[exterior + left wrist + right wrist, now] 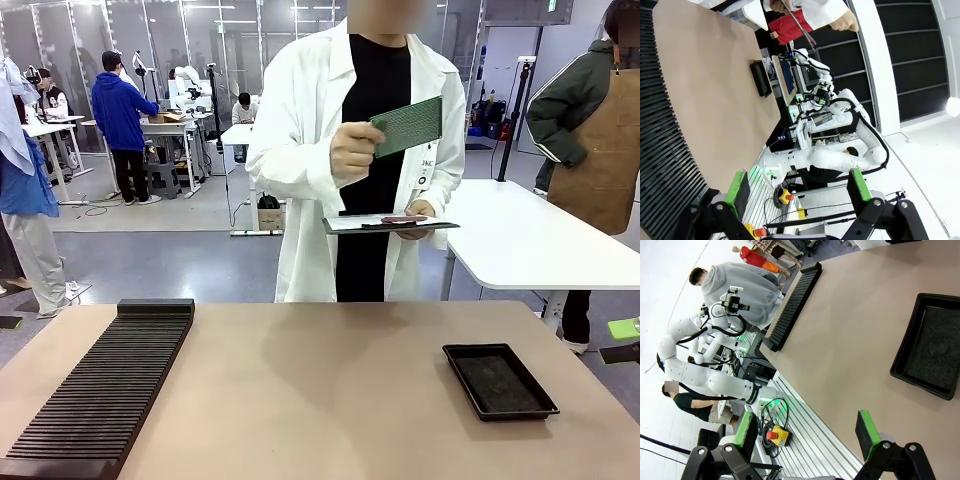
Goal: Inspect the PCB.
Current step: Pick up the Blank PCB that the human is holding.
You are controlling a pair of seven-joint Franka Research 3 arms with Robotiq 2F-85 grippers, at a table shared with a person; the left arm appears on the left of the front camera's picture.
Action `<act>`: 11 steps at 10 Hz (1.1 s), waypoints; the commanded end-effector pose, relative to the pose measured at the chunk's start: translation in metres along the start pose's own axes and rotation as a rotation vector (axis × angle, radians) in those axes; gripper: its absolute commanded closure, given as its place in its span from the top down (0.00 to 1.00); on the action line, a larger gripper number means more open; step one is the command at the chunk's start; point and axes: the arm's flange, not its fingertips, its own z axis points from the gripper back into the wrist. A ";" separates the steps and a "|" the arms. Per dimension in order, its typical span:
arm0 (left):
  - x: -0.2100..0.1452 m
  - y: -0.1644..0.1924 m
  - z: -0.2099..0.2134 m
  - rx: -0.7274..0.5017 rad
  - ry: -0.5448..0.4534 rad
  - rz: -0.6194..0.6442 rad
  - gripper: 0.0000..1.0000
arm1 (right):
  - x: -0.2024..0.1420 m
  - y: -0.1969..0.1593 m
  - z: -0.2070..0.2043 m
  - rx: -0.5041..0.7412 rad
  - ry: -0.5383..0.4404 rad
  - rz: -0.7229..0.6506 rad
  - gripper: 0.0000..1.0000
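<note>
Nearest the lens, the left end effector (pixel 797 172) has its two green-padded fingers spread wide with nothing between them. The right end effector (pixel 805 422) is in the same state, fully spread and empty. Both seem to sit out at the sides of the tan surface (pixel 320 380), one at the left and one at the right.

Just ahead of the left end effector, a long black slotted rack (pixel 110 390) runs away across the surface. Ahead of the right end effector lies a shallow black tray (pixel 498 380), which looks empty. The stretch between rack and tray is bare.

Far beyond both end effectors, past the far edge of the surface, stands a person in a white coat. One hand (pixel 352 152) holds the PCB (pixel 407 126) at chest height, gripped at one end with the board tilted. It is high above the surface and well apart from either end effector. Lower down, the person's other hand supports a flat dark clipboard (pixel 390 224).

The inspection appears to be in the person's hands for now. The main risk is a reach towards the board while it is held. The fingers around its end leave most of the board free, but pads closing at that end could catch them. The board is also thin and held at an angle, so a grip on one corner could let it swing or slip and drop onto the surface or the clipboard. A low reach from the left side could clip the rack.
</note>
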 end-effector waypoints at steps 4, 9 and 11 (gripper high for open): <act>0.002 -0.003 0.004 -0.003 0.018 0.020 1.00 | 0.002 0.000 0.001 0.010 -0.013 0.022 1.00; 0.002 -0.003 0.004 -0.003 0.018 0.020 1.00 | 0.002 0.000 0.001 0.010 -0.013 0.022 1.00; 0.002 -0.003 0.004 -0.003 0.018 0.020 1.00 | 0.002 0.000 0.001 0.010 -0.013 0.022 1.00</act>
